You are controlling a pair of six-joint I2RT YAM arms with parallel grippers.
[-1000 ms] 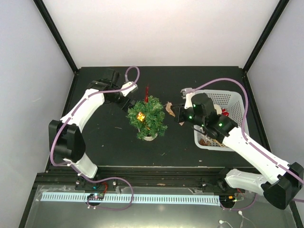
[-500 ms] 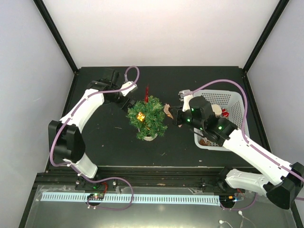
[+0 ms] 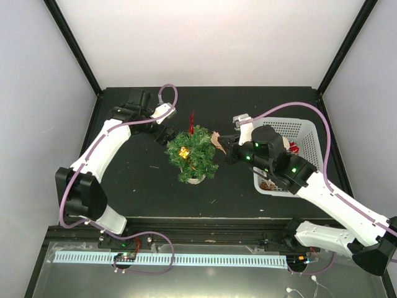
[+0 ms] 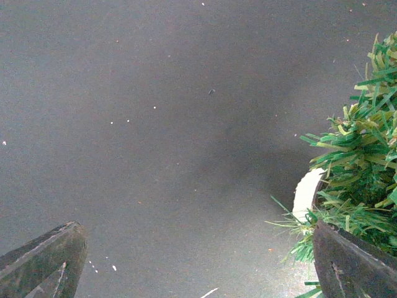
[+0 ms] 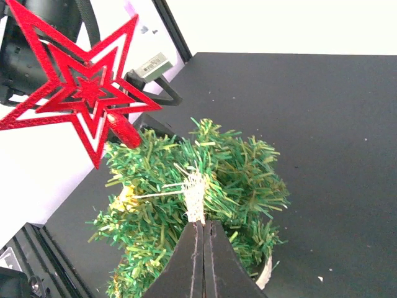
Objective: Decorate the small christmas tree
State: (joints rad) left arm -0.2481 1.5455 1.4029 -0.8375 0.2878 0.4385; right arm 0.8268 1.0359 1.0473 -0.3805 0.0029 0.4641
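Top view only: whole black table (image 3: 136,180); white basket (image 3: 305,126) near the right edge; small christmas tree (image 3: 193,155) mid-table in white pot (image 3: 195,180), between both grippers. Bare table left of and in front of tree. Back edge close behind left gripper (image 3: 165,133). Basket apart from tree.

Right wrist only: shape of red star (image 5: 80,93) on treetop, tilted. Right gripper (image 5: 203,230) pinched tight on pale fibrous strip (image 5: 195,194), at tree's right edge.

Left wrist only: left gripper spread wide, nothing between, one finger (image 4: 350,264) just beside needles and pot rim.

Gold ornament (image 3: 183,152) on tree's left side.
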